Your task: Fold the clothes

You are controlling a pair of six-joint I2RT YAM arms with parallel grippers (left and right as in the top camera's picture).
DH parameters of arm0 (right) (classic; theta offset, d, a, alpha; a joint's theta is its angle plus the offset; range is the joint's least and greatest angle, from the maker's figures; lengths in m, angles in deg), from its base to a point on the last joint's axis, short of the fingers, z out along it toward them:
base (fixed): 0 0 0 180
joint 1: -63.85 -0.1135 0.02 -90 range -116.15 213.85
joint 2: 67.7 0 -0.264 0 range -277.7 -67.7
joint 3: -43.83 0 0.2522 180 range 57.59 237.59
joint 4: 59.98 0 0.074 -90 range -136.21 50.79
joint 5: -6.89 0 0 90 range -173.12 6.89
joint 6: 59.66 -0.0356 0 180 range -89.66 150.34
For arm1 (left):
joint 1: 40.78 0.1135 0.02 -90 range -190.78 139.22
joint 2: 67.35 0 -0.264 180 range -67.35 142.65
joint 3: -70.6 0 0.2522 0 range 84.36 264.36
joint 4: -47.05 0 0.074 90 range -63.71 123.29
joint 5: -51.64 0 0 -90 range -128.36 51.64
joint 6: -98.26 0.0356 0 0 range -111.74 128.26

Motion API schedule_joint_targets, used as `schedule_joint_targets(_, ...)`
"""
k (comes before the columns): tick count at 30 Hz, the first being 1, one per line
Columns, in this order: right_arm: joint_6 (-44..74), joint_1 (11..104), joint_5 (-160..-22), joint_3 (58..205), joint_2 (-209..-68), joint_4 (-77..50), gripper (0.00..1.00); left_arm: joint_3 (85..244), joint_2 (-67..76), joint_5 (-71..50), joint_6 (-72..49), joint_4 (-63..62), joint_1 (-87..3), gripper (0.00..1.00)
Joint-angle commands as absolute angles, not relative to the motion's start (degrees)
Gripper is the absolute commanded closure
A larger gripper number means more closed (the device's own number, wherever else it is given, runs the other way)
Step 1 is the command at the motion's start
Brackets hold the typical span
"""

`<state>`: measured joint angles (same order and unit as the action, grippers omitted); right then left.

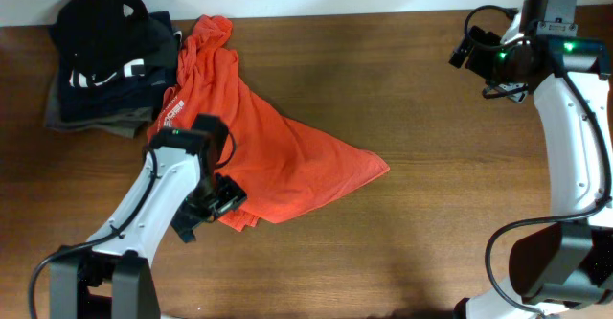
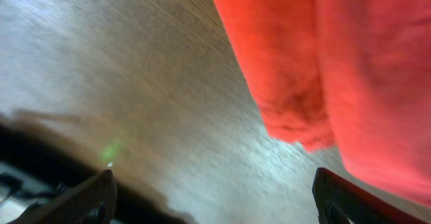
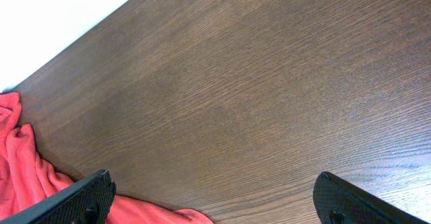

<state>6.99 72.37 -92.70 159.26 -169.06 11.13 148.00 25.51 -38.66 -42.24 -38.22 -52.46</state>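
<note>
Left gripper [image 2: 212, 183] is spread wide, empty — at the lower-left edge of the orange-red T-shirt [image 1: 278, 156], crumpled centre-left on the table [image 1: 412, 89]. Right gripper [image 3: 212, 183], also spread and empty, is upper right. Dark folded garments [image 1: 101, 70] sit upper left.

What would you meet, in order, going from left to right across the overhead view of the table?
pile of dark folded garments → orange-red T-shirt → bare stretch of wooden table → right tool. The left tool overlaps the T-shirt, so it is left out.
</note>
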Motion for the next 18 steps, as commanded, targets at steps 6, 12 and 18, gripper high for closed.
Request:
schedule_joint_targets(6,7.45,71.93,-92.81,158.73,-169.35,11.52,0.01,138.12,26.02,-33.19,-37.65,-27.90,-48.57,0.07)
schedule_joint_targets(12,7.49,71.64,-92.81,158.38,-169.35,12.61,0.01,138.01,29.25,-33.17,-35.14,-20.90,-48.59,0.07)
schedule_joint_targets(18,7.42,71.23,-92.85,153.97,-169.35,12.90,0.03,138.01,34.48,-32.54,-34.90,-17.01,-48.48,0.09)
